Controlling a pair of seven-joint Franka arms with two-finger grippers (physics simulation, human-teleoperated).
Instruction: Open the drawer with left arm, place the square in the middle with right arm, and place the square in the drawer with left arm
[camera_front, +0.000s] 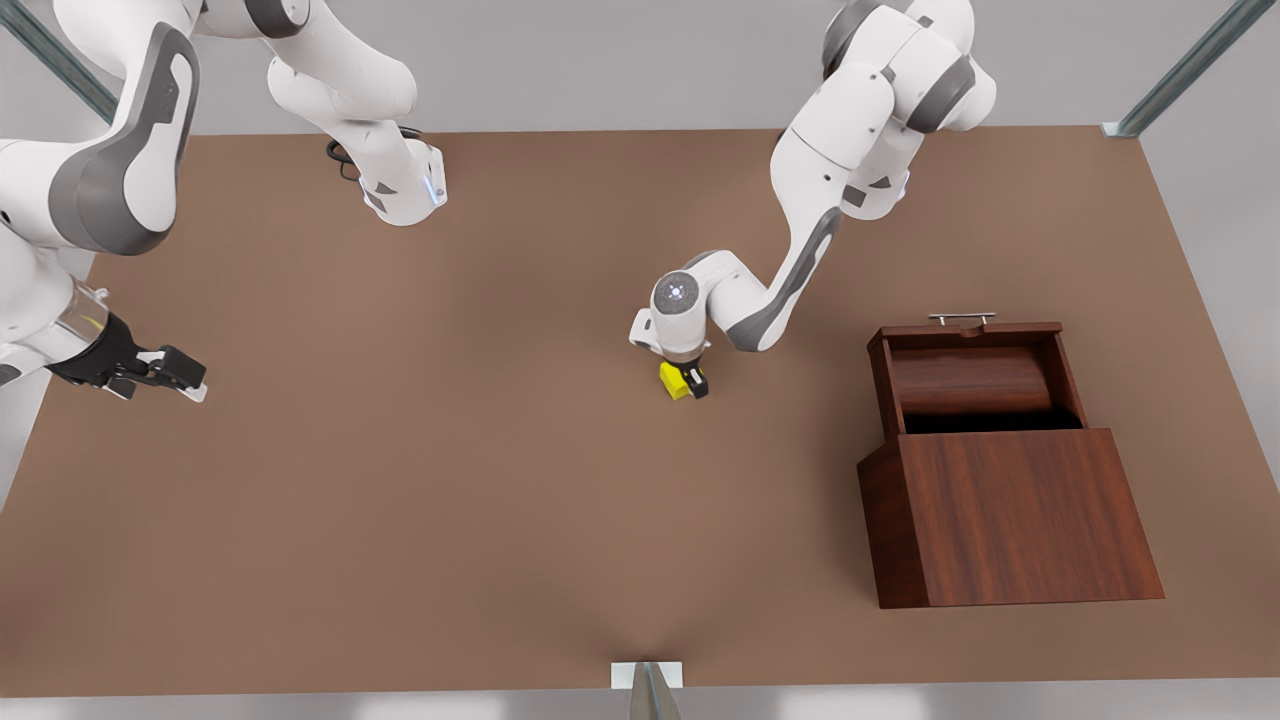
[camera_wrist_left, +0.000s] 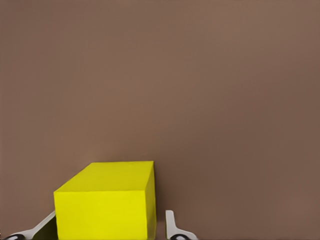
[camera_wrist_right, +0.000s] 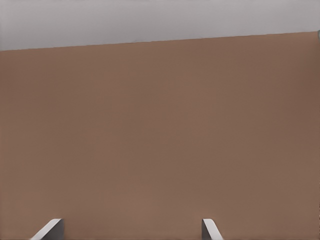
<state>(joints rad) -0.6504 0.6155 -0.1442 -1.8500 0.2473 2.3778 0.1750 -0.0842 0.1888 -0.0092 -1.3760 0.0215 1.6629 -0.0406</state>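
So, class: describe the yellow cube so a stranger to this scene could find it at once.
Start at the brown table; in the front view the open drawer is on its right. Left of that, mid-table, the left end effector straddles the square, the only yellow thing.

Brown tabletop carries yellow cube mid-table, wooden box front view's right.

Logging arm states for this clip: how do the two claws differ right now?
The left claw is low over the table's middle, fingers either side of the cube; the right claw hangs near the front view's left edge with nothing between its fingers. The left claw's fingers sit close to the cube's sides; the right claw's fingers are spread wide. Both have pale fingertips over brown tabletop.
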